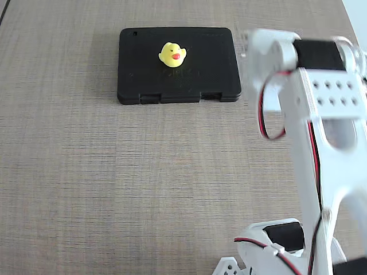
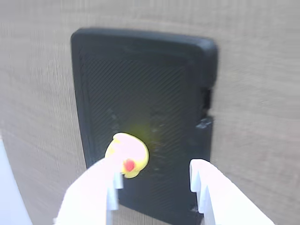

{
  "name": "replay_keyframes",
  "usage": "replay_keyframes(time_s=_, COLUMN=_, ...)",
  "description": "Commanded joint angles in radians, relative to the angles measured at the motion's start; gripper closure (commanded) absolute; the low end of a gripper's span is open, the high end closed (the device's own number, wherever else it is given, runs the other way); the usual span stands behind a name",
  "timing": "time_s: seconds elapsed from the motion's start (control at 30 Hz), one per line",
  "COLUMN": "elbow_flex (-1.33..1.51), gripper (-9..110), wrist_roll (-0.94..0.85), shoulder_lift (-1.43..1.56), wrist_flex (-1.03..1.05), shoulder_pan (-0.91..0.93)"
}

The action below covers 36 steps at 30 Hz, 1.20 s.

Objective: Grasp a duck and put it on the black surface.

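— What's the biggest thing in front of you?

— The wood-grain table (image 1: 86, 189), and lying flat on it the black surface (image 1: 212, 69), with two latch notches on its near edge in the fixed view.

— And the duck?

— The duck (image 1: 172, 55) sits upright on the black surface, toward its far edge, red-orange beak facing the notched side.

— Your gripper?

— In the wrist view my gripper (image 2: 152, 180) hangs above the black surface with its jaws spread wide, holding nothing. One white fingertip (image 2: 105, 180) overlaps the duck's (image 2: 127, 149) edge; whether they touch, I cannot tell.
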Motion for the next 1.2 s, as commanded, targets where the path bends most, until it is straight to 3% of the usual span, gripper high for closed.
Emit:
replay_keyframes(time_s=0.0, elbow_flex=0.236, gripper=99, wrist_roll=-0.008, shoulder_lift=0.632, wrist_flex=-0.008, shoulder_pan=0.066)
replay_keyframes(time_s=0.07, elbow_flex=0.356, gripper=103, wrist_roll=-0.006, shoulder_lift=0.747, wrist_flex=-0.011, shoulder_pan=0.106)
replay_keyframes(time_s=0.23, elbow_flex=0.568, gripper=101, wrist_roll=-0.008, shoulder_lift=0.93, wrist_flex=-0.011, shoulder_pan=0.176)
replay_keyframes(time_s=0.6, elbow_flex=0.805, gripper=102, wrist_roll=-0.002, shoulder_lift=1.06, wrist_flex=0.005, shoulder_pan=0.183)
replay_keyframes(time_s=1.17, elbow_flex=0.881, gripper=102, wrist_roll=-0.003, shoulder_lift=1.08, wrist_flex=0.005, shoulder_pan=0.181)
